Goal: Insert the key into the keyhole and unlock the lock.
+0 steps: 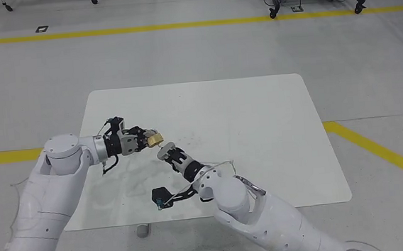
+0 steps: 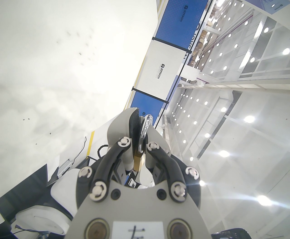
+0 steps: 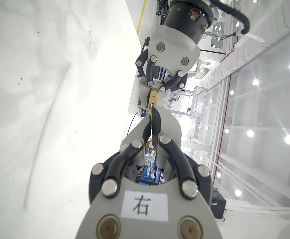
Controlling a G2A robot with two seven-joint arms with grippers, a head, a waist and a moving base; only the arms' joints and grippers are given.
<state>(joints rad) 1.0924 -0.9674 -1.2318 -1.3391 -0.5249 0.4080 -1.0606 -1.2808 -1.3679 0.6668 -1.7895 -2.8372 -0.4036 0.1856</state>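
Currently, above the white table point(image 1: 258, 121), the left gripper point(image 1: 146, 139) clamps the brass padlock point(image 1: 154, 138). The right gripper point(image 1: 164, 155) is pinched tight on the key point(image 3: 153, 105), whose tip is at the padlock's keyhole; depth unclear.

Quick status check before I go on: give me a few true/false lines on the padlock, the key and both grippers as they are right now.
1. The left gripper holds the brass padlock between its fingers. True.
2. The right gripper has its fingers spread wide. False: they are pinched shut on the key, of which only a small silvery tip shows.
3. The key's tip is at the end of the padlock that faces the right gripper. True.
4. The two grippers are far apart, at opposite sides of the table. False: they meet tip to tip over its near left part.
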